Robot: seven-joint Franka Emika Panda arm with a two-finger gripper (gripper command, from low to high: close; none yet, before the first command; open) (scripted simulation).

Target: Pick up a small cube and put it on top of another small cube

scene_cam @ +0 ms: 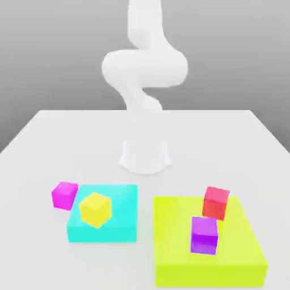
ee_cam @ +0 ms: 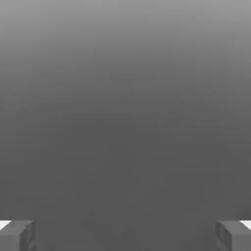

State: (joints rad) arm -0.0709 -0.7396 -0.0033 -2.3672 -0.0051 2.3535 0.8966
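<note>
Four small cubes lie in front of the arm in the exterior view. A magenta cube point(scene_cam: 64, 195) rests on the white table beside a flat cyan block point(scene_cam: 116, 229), and a yellow cube point(scene_cam: 95, 209) sits on that block. On a flat lime block point(scene_cam: 238, 255) stand a red cube point(scene_cam: 216, 203) at its far edge and a purple cube point(scene_cam: 204, 234) nearer the front. In the hand view my gripper point(ee_cam: 125, 236) is open, its grey fingertips point(ee_cam: 17, 236) far apart with nothing between them, facing a plain grey background.
The arm's white base point(scene_cam: 145, 156) stands mid-table behind the blocks, and its links point(scene_cam: 144, 68) rise above it. The white table point(scene_cam: 51, 141) stretches to both sides of the base.
</note>
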